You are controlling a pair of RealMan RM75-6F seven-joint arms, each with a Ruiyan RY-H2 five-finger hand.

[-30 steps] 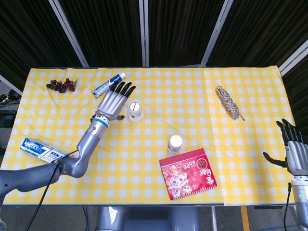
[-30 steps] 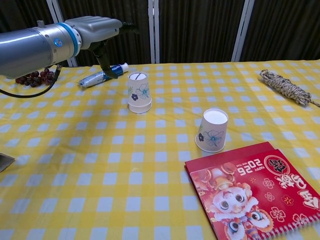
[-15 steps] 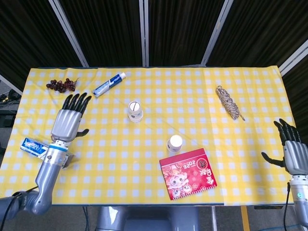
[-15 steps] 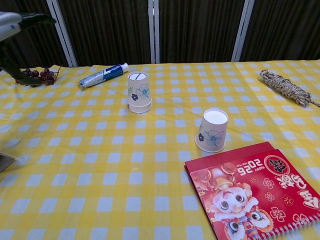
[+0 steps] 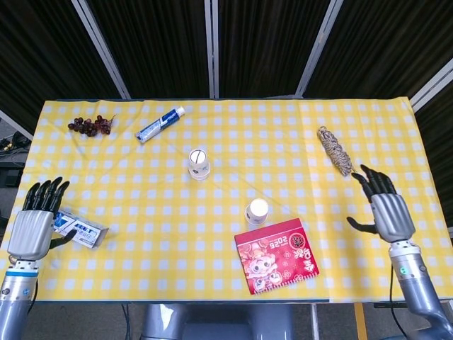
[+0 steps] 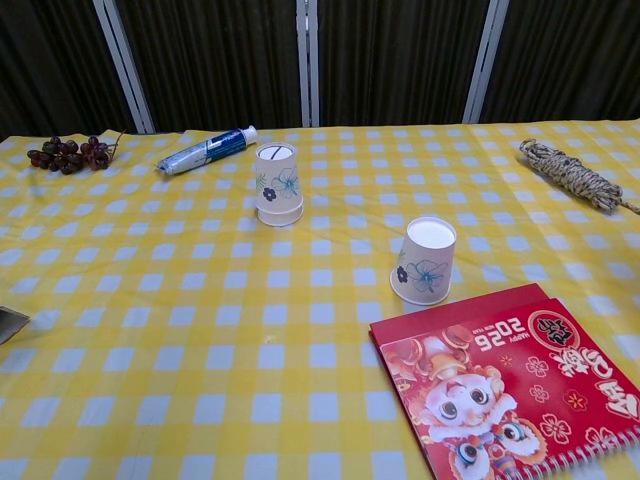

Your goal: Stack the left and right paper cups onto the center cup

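Three upside-down white paper cups with a flower print stand on the yellow checked cloth. Two are stacked near the table's middle back; the other cup (image 5: 257,211) (image 6: 425,260) stands just behind a red calendar. My left hand (image 5: 34,225) hovers open at the left table edge, fingers spread, holding nothing. My right hand (image 5: 384,207) is open over the right side of the table, well right of all the cups. Neither hand shows in the chest view.
A red calendar (image 5: 277,255) (image 6: 510,378) lies at the front. A toothpaste tube (image 5: 160,125) (image 6: 206,150) and grapes (image 5: 89,125) (image 6: 66,153) lie at the back left, a rope coil (image 5: 336,151) (image 6: 570,174) at the back right. A toothpaste box (image 5: 80,228) sits by my left hand.
My left hand has pulled back from beside the rear cups to the left table edge. My right hand has moved inward over the right side of the table. The cups have not moved.
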